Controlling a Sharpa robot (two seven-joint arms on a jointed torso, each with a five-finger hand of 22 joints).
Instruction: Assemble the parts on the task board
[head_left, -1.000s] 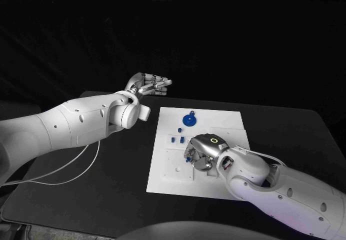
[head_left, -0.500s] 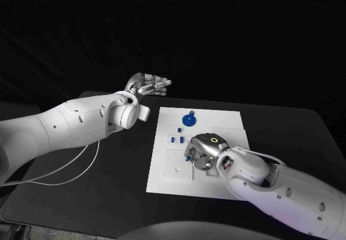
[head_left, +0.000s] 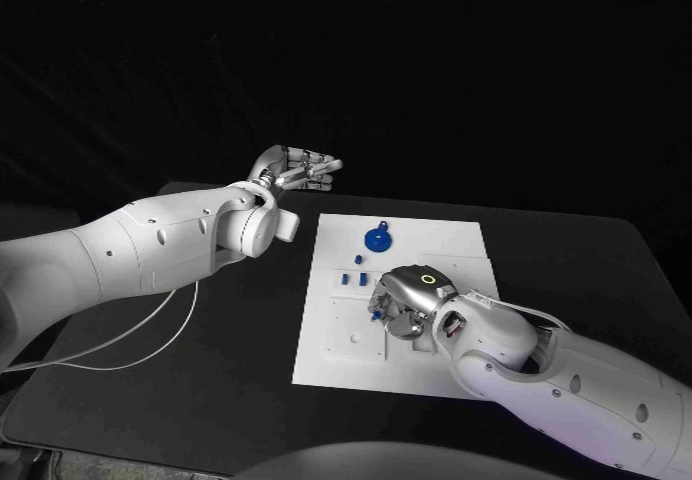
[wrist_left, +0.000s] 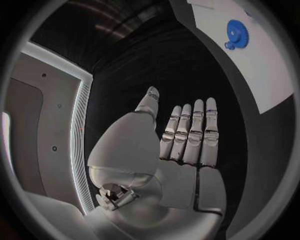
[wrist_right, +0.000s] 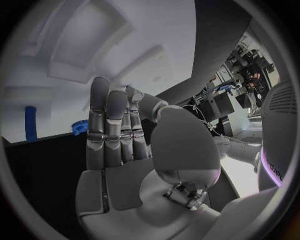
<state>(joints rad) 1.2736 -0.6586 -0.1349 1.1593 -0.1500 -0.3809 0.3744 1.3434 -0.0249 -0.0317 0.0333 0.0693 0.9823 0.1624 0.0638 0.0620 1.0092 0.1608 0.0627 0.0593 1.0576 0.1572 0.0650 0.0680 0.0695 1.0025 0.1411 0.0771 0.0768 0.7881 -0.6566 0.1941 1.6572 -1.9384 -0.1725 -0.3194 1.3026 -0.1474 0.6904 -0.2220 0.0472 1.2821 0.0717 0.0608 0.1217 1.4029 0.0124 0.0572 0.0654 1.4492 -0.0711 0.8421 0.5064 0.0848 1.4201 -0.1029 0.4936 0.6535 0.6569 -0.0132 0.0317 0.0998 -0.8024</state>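
The right robot hand (head_left: 404, 305) is held just above the task board (head_left: 433, 240), grasp unclear; the blue gear (head_left: 376, 240) beyond it seems unassembled. The left robot hand (head_left: 299, 168) is released.

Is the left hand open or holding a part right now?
Open. The left hand holds nothing; its fingers are stretched out, palm bare, away from the white board.

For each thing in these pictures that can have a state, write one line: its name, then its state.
Left hand: raised off the table beyond the board's far left corner, fingers straight, holding nothing.
Right hand: over the middle of the task board, fingers above small blue parts; grip cannot be told.
Task board: lying flat on the black table.
Blue gear: lying on the board's far part, untouched.
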